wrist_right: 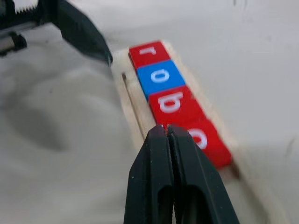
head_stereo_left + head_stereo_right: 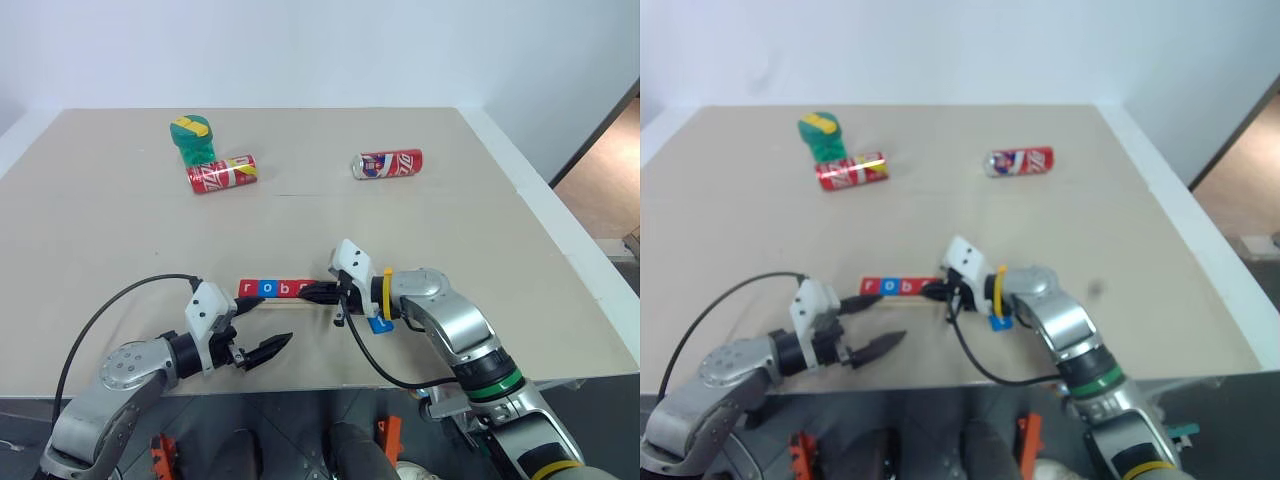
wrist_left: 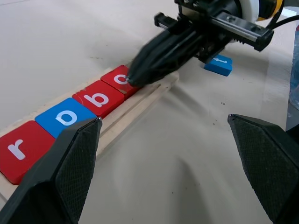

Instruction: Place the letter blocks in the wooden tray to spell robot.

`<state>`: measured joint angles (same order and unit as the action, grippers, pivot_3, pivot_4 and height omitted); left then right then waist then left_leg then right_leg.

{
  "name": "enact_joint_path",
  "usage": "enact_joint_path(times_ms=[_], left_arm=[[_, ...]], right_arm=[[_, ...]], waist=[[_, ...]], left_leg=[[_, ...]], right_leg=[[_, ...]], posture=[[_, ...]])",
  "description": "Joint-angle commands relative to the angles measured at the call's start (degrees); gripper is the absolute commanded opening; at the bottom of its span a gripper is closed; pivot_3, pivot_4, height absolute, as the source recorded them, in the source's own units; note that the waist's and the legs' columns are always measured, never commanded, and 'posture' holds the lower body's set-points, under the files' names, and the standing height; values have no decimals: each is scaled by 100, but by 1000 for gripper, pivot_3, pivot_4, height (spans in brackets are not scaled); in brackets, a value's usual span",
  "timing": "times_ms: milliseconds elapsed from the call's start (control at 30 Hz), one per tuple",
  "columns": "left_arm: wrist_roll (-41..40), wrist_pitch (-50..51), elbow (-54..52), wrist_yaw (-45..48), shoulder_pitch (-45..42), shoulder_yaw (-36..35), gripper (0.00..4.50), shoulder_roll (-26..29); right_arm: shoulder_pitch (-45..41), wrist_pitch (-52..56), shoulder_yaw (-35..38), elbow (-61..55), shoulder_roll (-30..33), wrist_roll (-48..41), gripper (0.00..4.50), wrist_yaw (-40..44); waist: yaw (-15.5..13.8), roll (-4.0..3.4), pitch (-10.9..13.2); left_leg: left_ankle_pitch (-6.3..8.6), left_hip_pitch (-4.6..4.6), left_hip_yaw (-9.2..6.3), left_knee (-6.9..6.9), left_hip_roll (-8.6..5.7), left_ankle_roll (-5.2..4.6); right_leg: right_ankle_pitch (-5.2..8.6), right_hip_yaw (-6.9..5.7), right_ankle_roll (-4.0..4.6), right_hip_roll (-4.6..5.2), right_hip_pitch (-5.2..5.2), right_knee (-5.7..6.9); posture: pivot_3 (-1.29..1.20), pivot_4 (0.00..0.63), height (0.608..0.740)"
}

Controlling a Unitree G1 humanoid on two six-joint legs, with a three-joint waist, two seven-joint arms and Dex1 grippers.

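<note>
The wooden tray (image 2: pixel 285 303) lies near the table's front edge and holds four letter blocks in a row: red r (image 3: pixel 18 148), blue o (image 3: pixel 65 116), red b (image 3: pixel 100 98) and red o (image 3: pixel 120 77). My right gripper (image 2: pixel 306 293) is shut with nothing between its fingers. Its tip rests at the last red o, at the row's right end. A blue t block (image 2: pixel 379 324) lies flat on the table under my right wrist, apart from the tray. My left gripper (image 2: pixel 262 325) is open just in front of the tray's left half and holds nothing.
Two red soda cans (image 2: pixel 222 173) (image 2: pixel 387 163) lie on their sides at the back of the table, and a green and yellow object (image 2: pixel 192 140) stands behind the left can. The table's front edge (image 2: pixel 330 388) runs close beneath both arms.
</note>
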<state>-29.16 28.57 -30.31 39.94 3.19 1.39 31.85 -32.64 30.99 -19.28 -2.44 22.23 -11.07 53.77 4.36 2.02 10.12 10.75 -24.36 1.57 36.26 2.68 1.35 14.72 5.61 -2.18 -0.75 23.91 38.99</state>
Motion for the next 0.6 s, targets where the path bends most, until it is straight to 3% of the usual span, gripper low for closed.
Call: enact_joint_path(times_ms=[33, 167, 200, 267, 367, 500, 600], left_arm=[[35, -94, -246, -55, 14, -23, 4500, -8], [14, -133, -255, -51, 19, -59, 4500, 22], [-3, -171, -261, -8, 8, -73, 4500, 35], [-56, -222, -301, 122, -3, -70, 4500, 83], [-247, -231, -418, 481, 6, -14, 4500, 233], [-261, -254, -431, 1023, -43, 186, 4500, 546], [-272, -233, -347, 1259, -240, 316, 4500, 643]], right_arm=[[-180, -112, 66, -42, -66, -39, 50, 10], [-437, 10, 535, -46, 136, -365, 50, 199], [-527, 103, 757, 1, 251, -524, 598, 269], [-614, 204, 1074, 71, 562, -767, 1268, 510], [-378, 53, 1328, 73, 1474, -1131, 2198, 1638], [115, -382, 1261, 71, 2400, -1233, 3632, 2786], [419, -924, 1099, 193, 2674, -1043, 4364, 3242]], waist=[[-1, 0, 0], [-2, -1, 2], [-3, -1, 2], [-23, 1, 1], [-84, 1, 2], [-130, -2, 3], [-135, -6, 6]], left_leg=[[0, 0, 0, 0, 0, 0], [0, -1, 1, 0, 0, 0], [0, -1, 0, 1, -1, 0], [0, -2, 0, 4, -3, 0], [0, -5, -2, 4, -7, 0], [15, -6, 2, 2, -8, -15], [18, -4, 0, 0, -2, -16]], right_leg=[[1, 0, -1, 0, 0, 0], [0, 1, -2, 0, 1, 0], [-1, 1, -2, 1, 1, 0], [-1, 0, -3, 3, -2, 0], [4, -3, -7, 6, -4, -3], [21, 1, -7, 8, -3, -7], [25, -4, -1, 0, -1, -5]], posture=[[0, 150, 740], [0, 150, 740], [0, 150, 740], [0, 150, 740], [0, 150, 740], [0, 150, 740], [0, 150, 740]])
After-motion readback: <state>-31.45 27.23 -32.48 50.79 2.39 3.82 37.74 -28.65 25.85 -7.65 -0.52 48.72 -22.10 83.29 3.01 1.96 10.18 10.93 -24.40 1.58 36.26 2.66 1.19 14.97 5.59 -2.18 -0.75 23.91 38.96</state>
